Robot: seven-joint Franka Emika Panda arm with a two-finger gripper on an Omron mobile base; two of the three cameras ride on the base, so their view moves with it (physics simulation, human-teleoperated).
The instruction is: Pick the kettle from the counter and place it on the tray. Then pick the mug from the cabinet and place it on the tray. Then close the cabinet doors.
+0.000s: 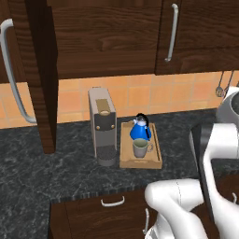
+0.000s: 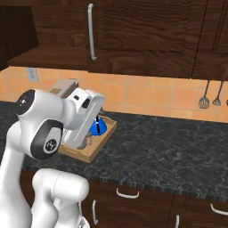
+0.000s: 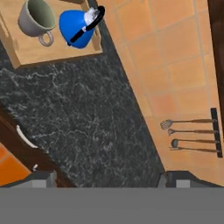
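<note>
We've got kettle [image 1: 139,129] and mug [image 1: 140,148] on the tray [image 1: 125,158] (nice); gripper [image 3: 105,181] open and empty, cabinet door [image 1: 43,74] left to close.

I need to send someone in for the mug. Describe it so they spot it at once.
On the dark stone counter, right of the grey coffee machine, lies a light wooden tray. The mug stands at the tray's front end, the end away from the tiled wall. It is grey-beige, open-topped, with a side handle, unlike the bright blue kettle behind it.
</note>
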